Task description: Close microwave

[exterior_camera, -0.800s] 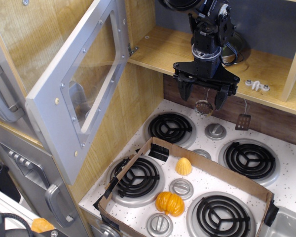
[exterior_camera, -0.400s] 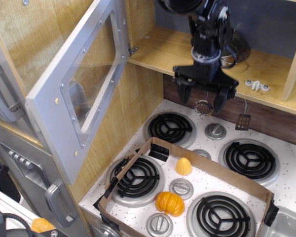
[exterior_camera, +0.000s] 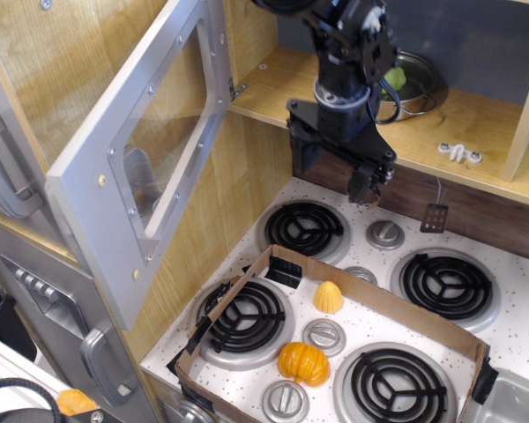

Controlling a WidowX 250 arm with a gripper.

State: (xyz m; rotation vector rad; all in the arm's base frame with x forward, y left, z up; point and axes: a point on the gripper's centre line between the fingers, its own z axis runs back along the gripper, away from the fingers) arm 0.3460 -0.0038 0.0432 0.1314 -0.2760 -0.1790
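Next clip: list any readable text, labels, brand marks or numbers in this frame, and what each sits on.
None can be read.
Microwave door: bare silver frame with screws and a clear window, no print facing the camera.
Gripper: plain black, no marking visible.
Stove knobs: plain silver, no numerals legible.
Cardboard box: plain brown, no print visible.

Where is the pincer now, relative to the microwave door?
The pincer, jaws open, hangs to the right of the open microwave door, in front of the wooden shelf and above the rear-left burner.
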